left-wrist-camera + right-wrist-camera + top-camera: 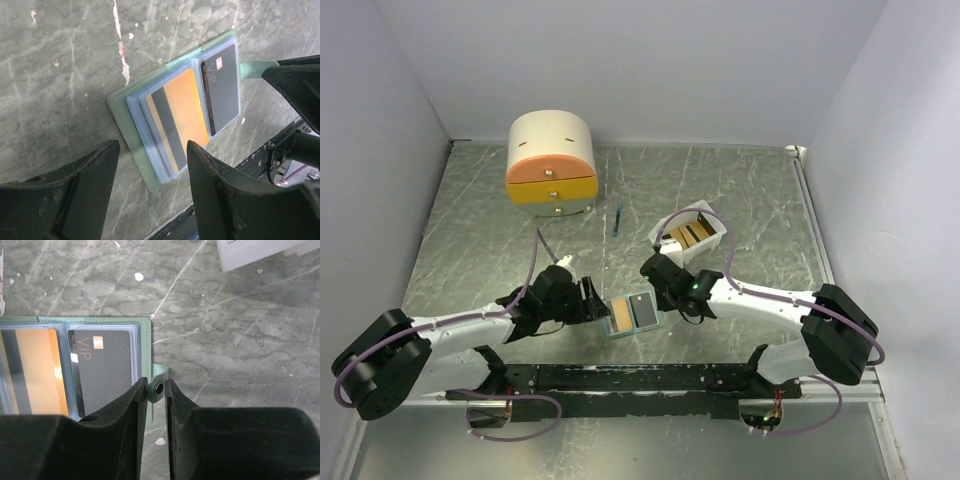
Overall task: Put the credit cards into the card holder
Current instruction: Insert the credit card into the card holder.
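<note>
The card holder (632, 314) lies open on the table between both arms, pale green outside (120, 117) with clear sleeves. A gold-yellow credit card (182, 107) sits in its left sleeve and a black credit card (105, 370) marked VIP in its right sleeve. My right gripper (156, 385) is at the holder's right edge, its jaws pinched on the small green snap tab (157, 390). My left gripper (152, 147) stands open just off the holder's left edge, with nothing between its fingers.
A cream-and-orange drawer box (551, 162) stands at the back left. A white tray (692, 235) with gold and dark flat pieces sits behind the right gripper. A thin blue stick (619, 218) lies between them. A black rail (640, 378) runs along the near edge.
</note>
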Controlling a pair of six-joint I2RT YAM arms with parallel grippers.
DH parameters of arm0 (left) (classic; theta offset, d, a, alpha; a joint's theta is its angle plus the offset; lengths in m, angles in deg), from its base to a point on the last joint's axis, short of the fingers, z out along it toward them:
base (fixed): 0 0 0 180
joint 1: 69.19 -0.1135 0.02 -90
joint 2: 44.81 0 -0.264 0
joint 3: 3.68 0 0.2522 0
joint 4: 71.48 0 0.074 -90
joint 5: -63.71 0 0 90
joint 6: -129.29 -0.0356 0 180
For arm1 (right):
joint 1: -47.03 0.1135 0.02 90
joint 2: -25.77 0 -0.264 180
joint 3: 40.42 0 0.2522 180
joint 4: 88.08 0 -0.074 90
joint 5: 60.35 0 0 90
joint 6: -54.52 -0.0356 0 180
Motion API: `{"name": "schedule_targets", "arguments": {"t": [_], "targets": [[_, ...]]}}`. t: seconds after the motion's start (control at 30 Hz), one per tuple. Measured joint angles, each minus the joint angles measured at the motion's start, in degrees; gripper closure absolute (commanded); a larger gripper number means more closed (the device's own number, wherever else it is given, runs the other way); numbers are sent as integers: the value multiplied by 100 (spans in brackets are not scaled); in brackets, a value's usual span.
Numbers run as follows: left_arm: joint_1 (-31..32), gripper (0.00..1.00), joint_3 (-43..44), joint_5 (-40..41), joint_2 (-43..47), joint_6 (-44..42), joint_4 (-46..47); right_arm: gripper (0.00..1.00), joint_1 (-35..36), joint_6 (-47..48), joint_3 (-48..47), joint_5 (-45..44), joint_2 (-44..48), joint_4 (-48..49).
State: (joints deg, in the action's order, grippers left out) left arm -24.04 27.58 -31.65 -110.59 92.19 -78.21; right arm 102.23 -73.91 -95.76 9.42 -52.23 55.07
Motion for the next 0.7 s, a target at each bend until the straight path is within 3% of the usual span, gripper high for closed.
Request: {"name": "schedule_targets", "arguments": {"t": [0.23, 0.7], "targets": [[-7, 32, -4, -278, -323, 125, 481, 98, 0, 7, 20, -35, 2, 55], [-15, 32, -160, -632, -293, 302, 946, 100, 0, -46, 361, 225, 74, 562]]}}
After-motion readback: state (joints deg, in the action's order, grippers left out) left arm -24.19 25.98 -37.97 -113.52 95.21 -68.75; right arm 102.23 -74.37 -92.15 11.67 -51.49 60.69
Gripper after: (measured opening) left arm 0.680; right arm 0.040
